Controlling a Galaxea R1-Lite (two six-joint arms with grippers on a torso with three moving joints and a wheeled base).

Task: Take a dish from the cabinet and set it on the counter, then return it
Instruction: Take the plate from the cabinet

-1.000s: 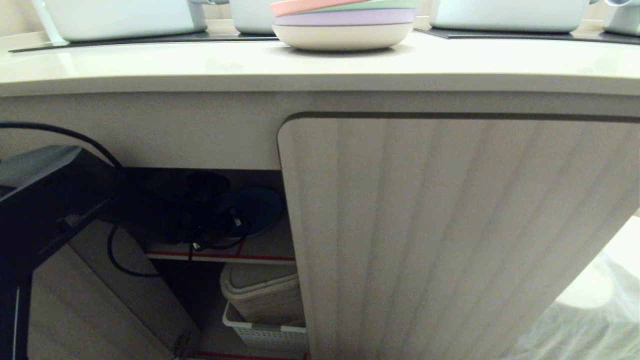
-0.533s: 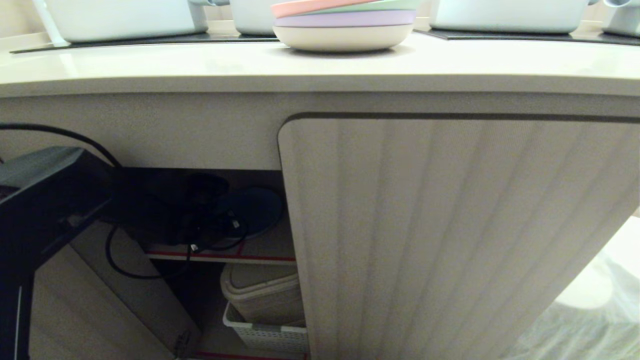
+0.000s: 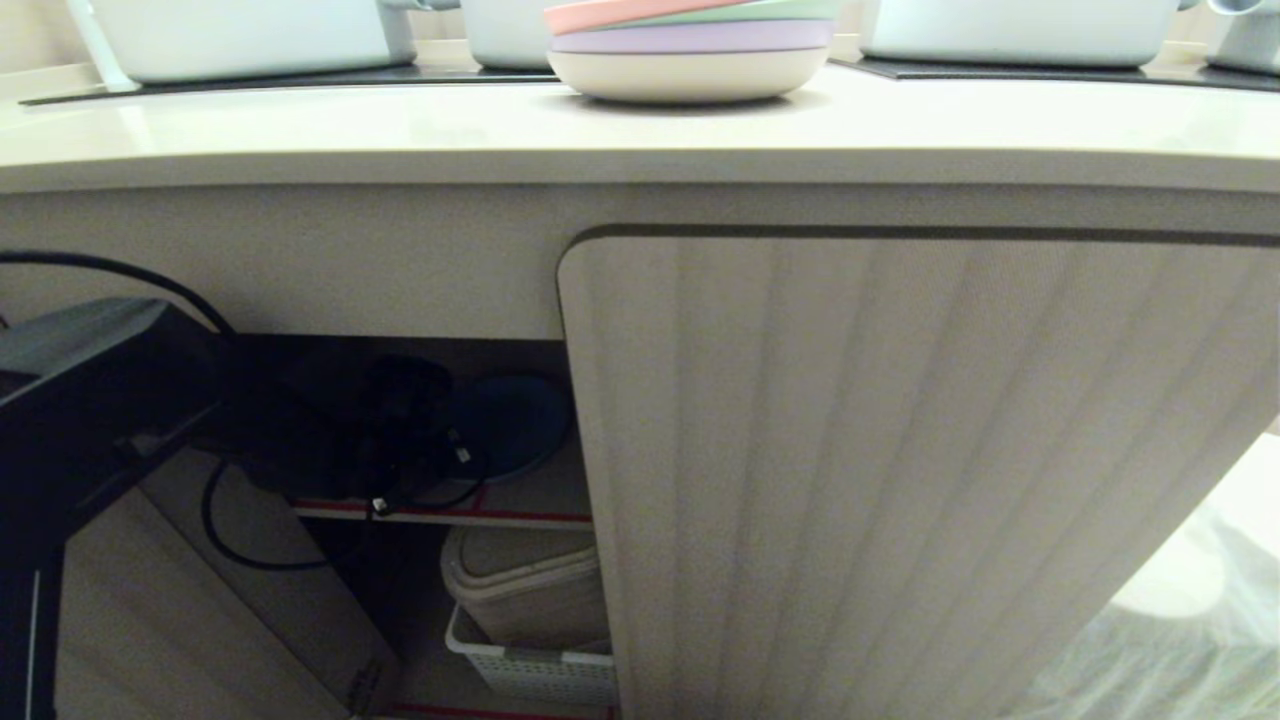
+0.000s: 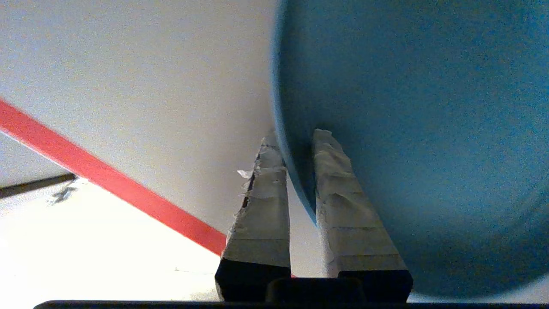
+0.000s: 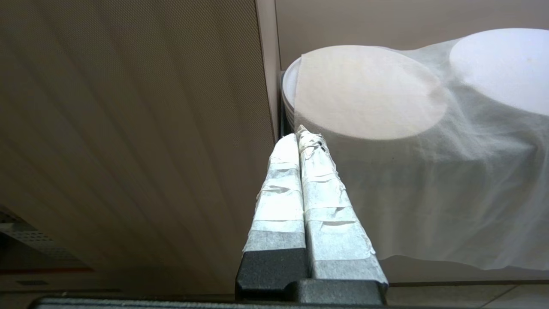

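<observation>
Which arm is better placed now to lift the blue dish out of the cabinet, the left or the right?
The left. The left gripper is already inside the cabinet, its fingers closed on the rim of the dish. The right gripper is shut and empty, outside by the closed door.

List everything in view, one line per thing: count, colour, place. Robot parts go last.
dish: one, blue, on the cabinet's upper shelf, rim between the left hand's fingers.
cabinet: one, beige, ribbed right door shut, left side open.
shelf: one, pale with red tape edge, inside the cabinet.
counter: one, cream, above the cabinet.
plate stack: one stack, pink on top, then green, lilac, cream, on the counter.
pots: several, pale, at the counter's back.
bin: one, beige, below the shelf in a white basket.
cloth-covered round things: two, white, right of the cabinet.
left hand: one, taped fingers closed on the dish rim.
right hand: one, shut, parked by the closed door.
</observation>
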